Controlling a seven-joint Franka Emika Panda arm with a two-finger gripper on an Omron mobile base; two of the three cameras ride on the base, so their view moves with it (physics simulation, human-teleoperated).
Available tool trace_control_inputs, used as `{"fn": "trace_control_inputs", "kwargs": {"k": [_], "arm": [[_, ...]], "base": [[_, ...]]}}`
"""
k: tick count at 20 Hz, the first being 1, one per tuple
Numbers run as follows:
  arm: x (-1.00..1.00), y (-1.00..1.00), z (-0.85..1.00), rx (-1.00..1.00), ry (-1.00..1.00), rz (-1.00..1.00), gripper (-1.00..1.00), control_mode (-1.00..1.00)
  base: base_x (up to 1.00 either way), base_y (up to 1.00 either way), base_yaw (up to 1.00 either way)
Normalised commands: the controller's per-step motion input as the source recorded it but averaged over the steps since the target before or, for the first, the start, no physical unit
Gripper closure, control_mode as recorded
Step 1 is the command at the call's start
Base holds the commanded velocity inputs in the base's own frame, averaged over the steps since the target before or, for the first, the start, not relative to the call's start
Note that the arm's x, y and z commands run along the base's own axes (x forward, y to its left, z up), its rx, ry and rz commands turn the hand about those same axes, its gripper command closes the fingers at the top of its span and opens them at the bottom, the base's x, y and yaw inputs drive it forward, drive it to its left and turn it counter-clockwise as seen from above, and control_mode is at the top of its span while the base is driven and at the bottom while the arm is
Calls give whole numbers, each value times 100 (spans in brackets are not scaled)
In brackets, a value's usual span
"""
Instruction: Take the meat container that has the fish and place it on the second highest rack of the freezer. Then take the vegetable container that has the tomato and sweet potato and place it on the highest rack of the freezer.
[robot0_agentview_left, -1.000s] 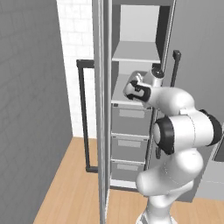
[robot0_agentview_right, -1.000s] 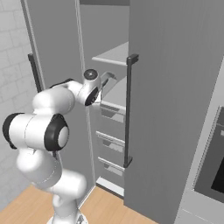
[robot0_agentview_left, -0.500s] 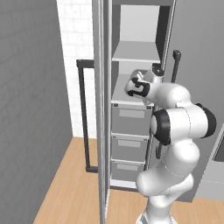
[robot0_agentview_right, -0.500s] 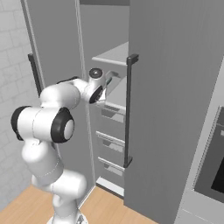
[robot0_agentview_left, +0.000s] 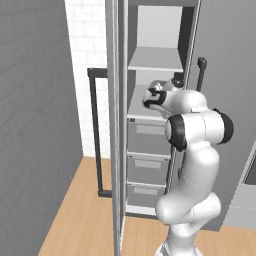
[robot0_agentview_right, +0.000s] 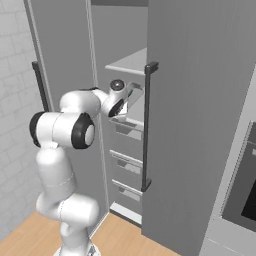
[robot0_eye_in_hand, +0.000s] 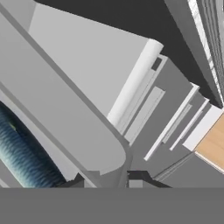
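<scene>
On the left of your hand view you see the fish (robot0_eye_in_hand: 22, 159), long and shiny blue-green with fine stripes, lying in its smooth grey container (robot0_eye_in_hand: 61, 118). Your hand (robot0_eye_in_hand: 109, 183) is squeezed nearly shut on the container's rim. You are reaching into the freezer (robot0_agentview_left: 155, 125), by the lower flat white shelf (robot0_agentview_left: 137, 107). Right of it, square grey drawers (robot0_eye_in_hand: 175, 118) stack downward.

Rendered home kitchen. Evidence: tall grey freezer (robot0_agentview_left: 150, 125) standing open, white shelves over grey drawers (robot0_agentview_left: 146, 137); long black bar handle (robot0_agentview_left: 96, 135) on its door; white tiled wall (robot0_agentview_left: 87, 40) at far left; wood plank floor (robot0_agentview_left: 82, 210); built-in oven (robot0_agentview_right: 240, 185) at right.
</scene>
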Motion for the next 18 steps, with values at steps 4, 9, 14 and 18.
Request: {"fn": "trace_control_inputs", "kwargs": {"k": [4,9,14,18], "arm": [[53,0,-24,-1,0,0,100,-100],[54,0,-11,-3,0,0,100,-100],[49,0,-1,-1,0,0,100,-100],[33,0,0,0,0,0,-100,-100]], "base": [[0,0,0],[0,0,0],[0,0,0],[0,0,0]]}}
